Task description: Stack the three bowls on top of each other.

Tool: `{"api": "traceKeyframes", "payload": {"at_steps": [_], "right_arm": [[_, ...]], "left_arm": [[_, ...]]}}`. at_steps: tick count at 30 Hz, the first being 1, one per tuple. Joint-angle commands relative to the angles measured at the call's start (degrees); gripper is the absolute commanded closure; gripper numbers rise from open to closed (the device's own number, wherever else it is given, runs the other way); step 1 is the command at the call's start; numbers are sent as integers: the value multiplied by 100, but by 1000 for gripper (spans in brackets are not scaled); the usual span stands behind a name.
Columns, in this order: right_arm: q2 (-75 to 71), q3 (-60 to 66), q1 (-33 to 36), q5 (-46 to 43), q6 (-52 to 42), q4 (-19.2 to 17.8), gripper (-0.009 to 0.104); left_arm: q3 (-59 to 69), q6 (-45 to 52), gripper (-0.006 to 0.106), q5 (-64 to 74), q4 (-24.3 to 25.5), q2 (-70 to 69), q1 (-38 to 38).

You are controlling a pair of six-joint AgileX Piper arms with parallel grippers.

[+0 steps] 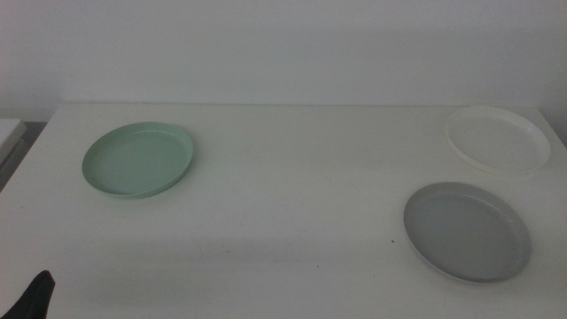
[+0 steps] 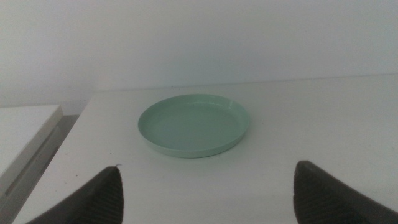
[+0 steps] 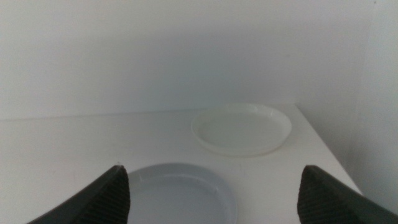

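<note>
Spread wide, the left claw (image 2: 205, 190) faces the mint green bowl (image 2: 194, 125), well apart; the right claw (image 3: 211, 193) gapes above the grey bowl (image 3: 180, 190).

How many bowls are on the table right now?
3, all separate, none stacked, nothing looks hidden. The mint green bowl sits on the left, the white bowl at the far right, and the grey bowl just in front of the white one.

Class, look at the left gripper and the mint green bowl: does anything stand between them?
Nothing visible does. The left gripper, jaws wide open, faces the mint green bowl across bare white table.
</note>
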Motion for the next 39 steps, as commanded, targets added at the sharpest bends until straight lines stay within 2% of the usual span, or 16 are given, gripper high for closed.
{"api": "traceKeyframes", "payload": {"at_steps": [1,7,11,14,19,22,26,31,39], "right_arm": [[-21,16,-8,-193,-38,-106,3],[85,-288,-8,-559,144,92,3],[1148,-1159,-8,-209,110,34,3],[2165,-2123,-8,669,204,169,3],[3656,-4028,-8,3487,216,307,3],[4323,-4694,-8,4407,216,437,3],[4790,-5054,-8,4400,279,647,3],[5056,-5071,-8,4376,455,1101,3],[5152,-5071,-8,4183,511,1144,3]], "left_arm": [[2,1,7,-78,-18,-28,18],[2,1,7,-78,-18,-28,18],[2,1,7,-78,-18,-28,18],[2,17,7,-78,-18,-28,18],[2,17,7,-78,-18,-28,18],[2,17,7,-78,-18,-28,18],[2,-8,7,-78,-18,-28,18],[2,-8,7,-78,-18,-28,18],[2,-8,7,-78,-18,-28,18]]}}
